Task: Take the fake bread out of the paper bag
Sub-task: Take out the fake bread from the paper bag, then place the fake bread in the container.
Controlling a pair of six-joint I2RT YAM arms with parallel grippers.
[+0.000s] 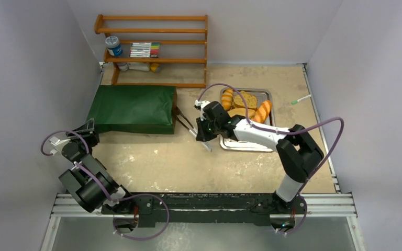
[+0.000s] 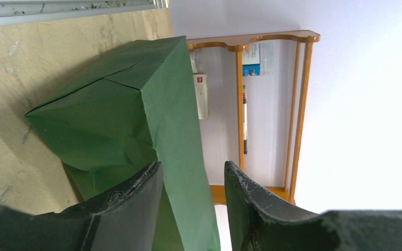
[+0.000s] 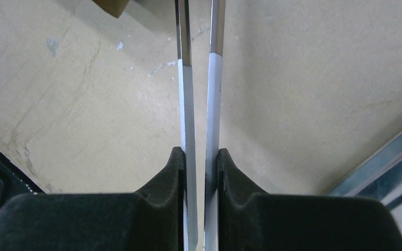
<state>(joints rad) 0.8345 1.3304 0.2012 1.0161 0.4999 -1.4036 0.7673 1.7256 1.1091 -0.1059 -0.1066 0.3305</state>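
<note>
Left arm [image 1: 86, 183] showed mostly black; right arm [image 1: 296, 157] black with a white forearm link [image 1: 256, 135]. Purple cables [image 1: 335, 118] looped from both. Left-arm fingers [image 2: 120, 204] black, blunt, edges scuffed pale.

The paper bag [image 1: 133, 109] hides its inside; the tongs [image 3: 187, 115] run off-frame

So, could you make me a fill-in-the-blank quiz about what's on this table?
1. The bread lies in the metal ____.
2. The right jaws are shut on long metal ____.
3. The paper bag, lying on its side, is coloured ____.
Missing words: tray, tongs, green.
</note>
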